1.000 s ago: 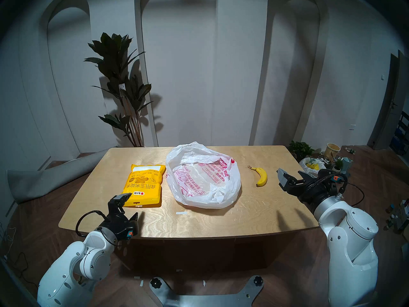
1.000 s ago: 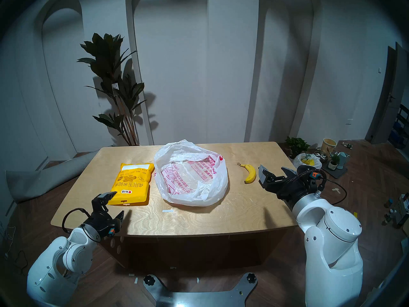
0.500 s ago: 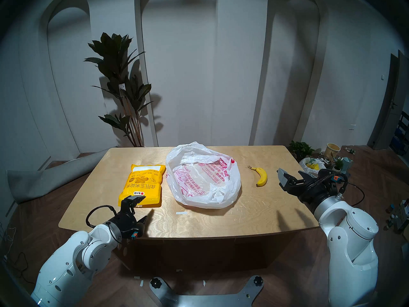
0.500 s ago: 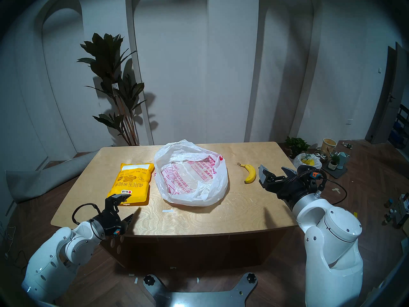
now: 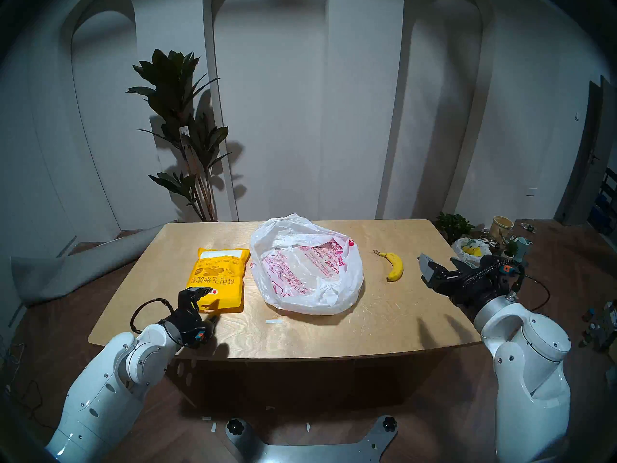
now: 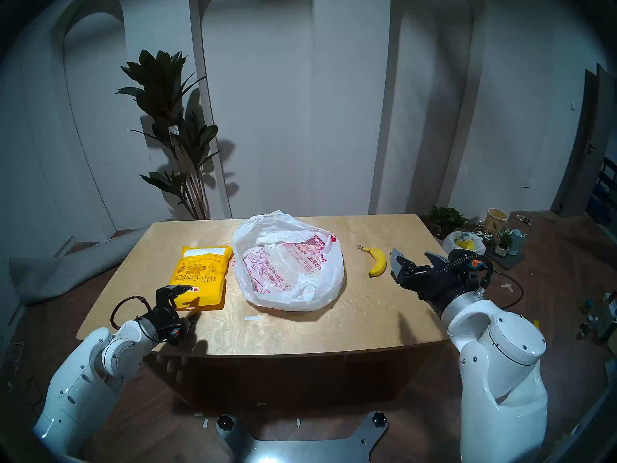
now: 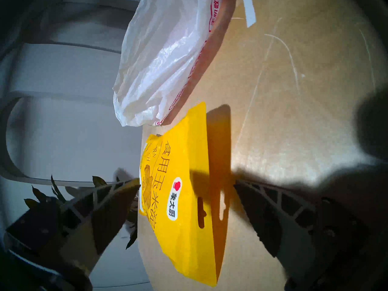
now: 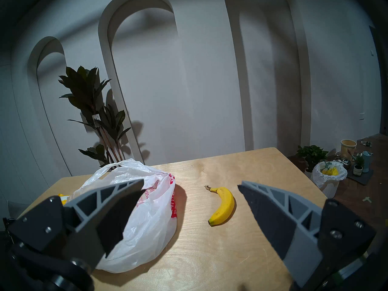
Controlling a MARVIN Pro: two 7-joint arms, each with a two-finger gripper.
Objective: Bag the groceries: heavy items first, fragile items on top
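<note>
Head views: the yellow pouch [image 5: 217, 278] lies flat on the table [image 5: 334, 332], just left of the printed bag [image 5: 305, 268]; the banana [image 5: 394, 267] lies well right of the bag. The left gripper [image 5: 208, 303], jaws spread and holding nothing, straddles the pouch's near edge. Compared with a second ago it has advanced from the near-left table edge onto that edge. The right gripper [image 5: 439, 263] is released, near the banana, unchanged.

Left wrist view: the pouch [image 7: 184, 200] sits between the parted fingers [image 7: 117, 191], its hang-hole end nearest.

Right wrist view: the banana [image 8: 223, 205] lies ahead between spread jaws.

Judgement: step in hand is grasping the pouch, the heavy item. Next move calls for closing on its near edge, then lifting it right into the bag's mouth.
</note>
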